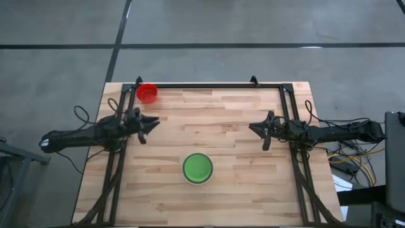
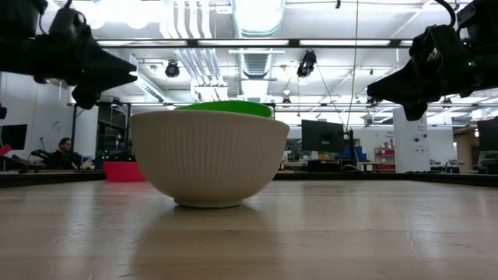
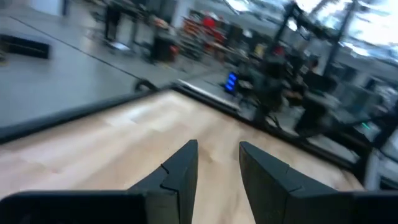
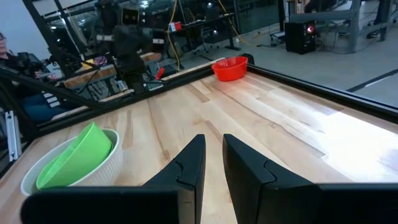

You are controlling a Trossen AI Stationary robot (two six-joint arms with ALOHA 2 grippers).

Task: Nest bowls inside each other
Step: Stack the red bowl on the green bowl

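Note:
A whitish ribbed bowl (image 1: 197,169) (image 2: 208,159) stands on its base near the table's front middle. A green bowl (image 4: 78,155) (image 2: 229,109) lies tilted inside it, resting against its inner wall. A red bowl (image 1: 147,93) (image 4: 229,67) stands alone at the far left corner. My left gripper (image 1: 154,122) (image 3: 217,158) hovers open over the left side, between the red bowl and the whitish bowl. My right gripper (image 1: 253,128) (image 4: 213,152) hovers over the right side with a narrow gap between its fingers. Both point level toward the table's middle and hold nothing.
A black metal frame (image 1: 215,85) runs along the table's far edge and down both sides. Bare wood (image 1: 209,126) lies between the two grippers. Cables (image 1: 348,161) hang off the right side. Beyond the far edge, a person (image 2: 64,148) sits in the room.

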